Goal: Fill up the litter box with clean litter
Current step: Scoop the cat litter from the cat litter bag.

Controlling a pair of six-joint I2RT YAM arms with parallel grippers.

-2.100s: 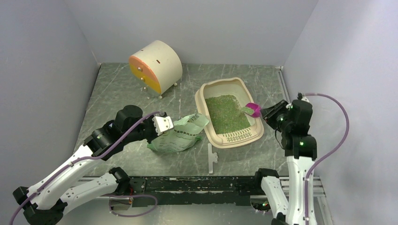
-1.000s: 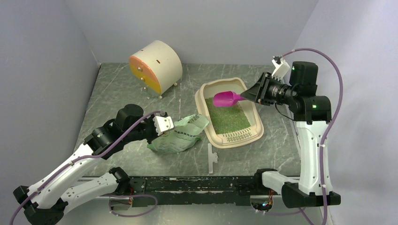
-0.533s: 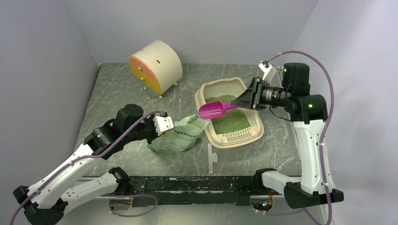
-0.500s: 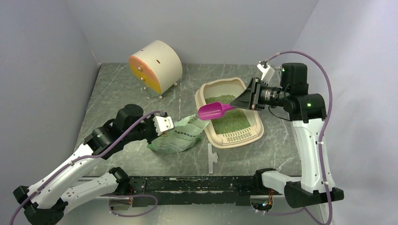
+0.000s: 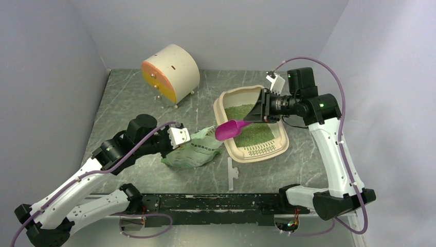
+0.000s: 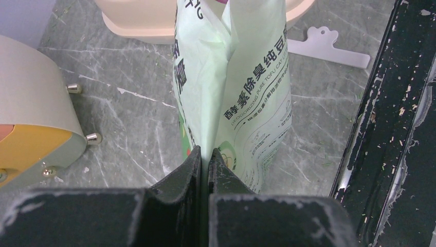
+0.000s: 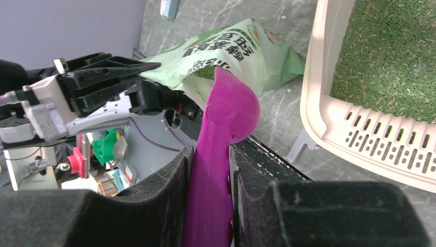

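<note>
Litter, loose fine grains bedded in the box right of tabletop centre, likely spills easily and needs scooping: right gripper clamps the scoop handle, left gripper pinches the bag edge.

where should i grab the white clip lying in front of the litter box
Probably the straight bar of the white clip, near its middle, coming straight down from above with the jaws closing across its narrow width. It lies flat on the table, long and thin, apart from the litter box.
</note>
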